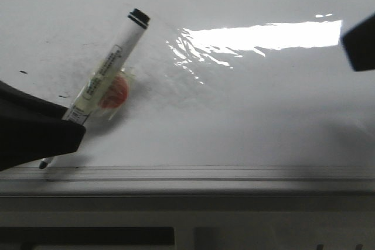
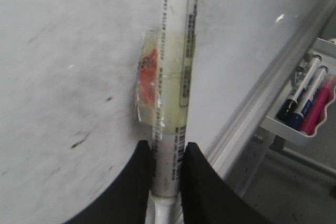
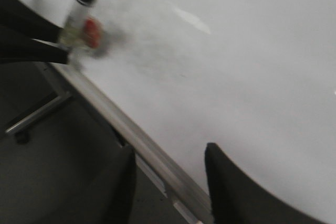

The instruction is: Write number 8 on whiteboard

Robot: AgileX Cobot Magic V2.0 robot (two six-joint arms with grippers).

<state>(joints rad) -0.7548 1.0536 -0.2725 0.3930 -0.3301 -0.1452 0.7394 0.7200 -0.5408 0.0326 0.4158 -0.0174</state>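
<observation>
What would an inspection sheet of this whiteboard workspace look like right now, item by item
Surface: whiteboard glossy white, glare patch, faint grey smudges, a few black specks.
Job's things: marker with an orange tag taped on, tip at the board's bottom edge; no number 8 seen.
Clutter: tray off the board's edge holding spare markers.
Grippers: left gripper shut on the marker; right gripper open, empty, at the board's frame.
Cables: nothing seen.
Surroundings: pale grey frame; dark floor and a metal stand leg beyond it.

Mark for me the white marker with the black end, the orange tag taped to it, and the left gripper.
White marker with black end [image 1: 108,65]: front view, mid barrel.
Orange tag taped to it [image 1: 117,92]: front view, tag face.
Left gripper [image 2: 167,174]: left wrist view, between fingertips clamping the barrel.
</observation>
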